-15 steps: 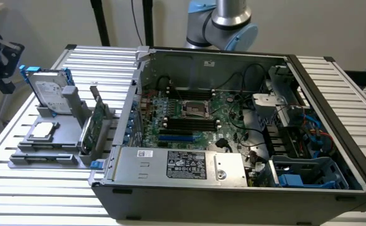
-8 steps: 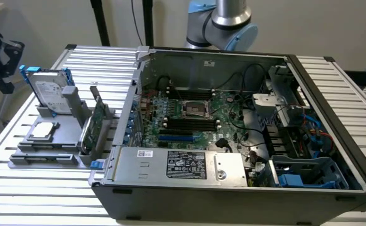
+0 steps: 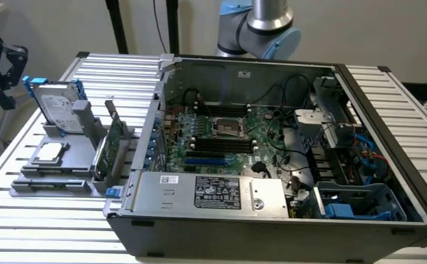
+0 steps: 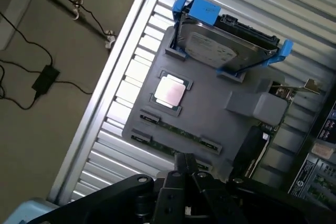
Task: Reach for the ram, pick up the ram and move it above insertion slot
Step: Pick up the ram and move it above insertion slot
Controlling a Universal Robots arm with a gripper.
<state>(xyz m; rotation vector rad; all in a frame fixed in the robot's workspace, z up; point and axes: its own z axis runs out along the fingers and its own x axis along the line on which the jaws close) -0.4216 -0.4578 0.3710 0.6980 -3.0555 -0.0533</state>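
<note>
Slatted metal surface (image 3: 22,220): one grey tray (image 4: 210,103) holds one silver hard drive (image 4: 210,48), one square processor (image 4: 169,92), thin green ram (image 4: 178,131). Black end effector (image 4: 185,167): jaws together.

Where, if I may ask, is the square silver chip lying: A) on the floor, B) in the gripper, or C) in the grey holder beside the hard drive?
C: the square silver chip lies flat in the grey holder, next to the hard drive.

A plain pale wall (image 3: 375,27) stands behind the ribbed, silvery metal counter (image 3: 44,220), two black poles (image 3: 116,25) rise against it, and beside the counter a dull grey-brown floor (image 4: 52,145) carries loose black cables (image 4: 23,34) and a small black power adapter (image 4: 44,78).
</note>
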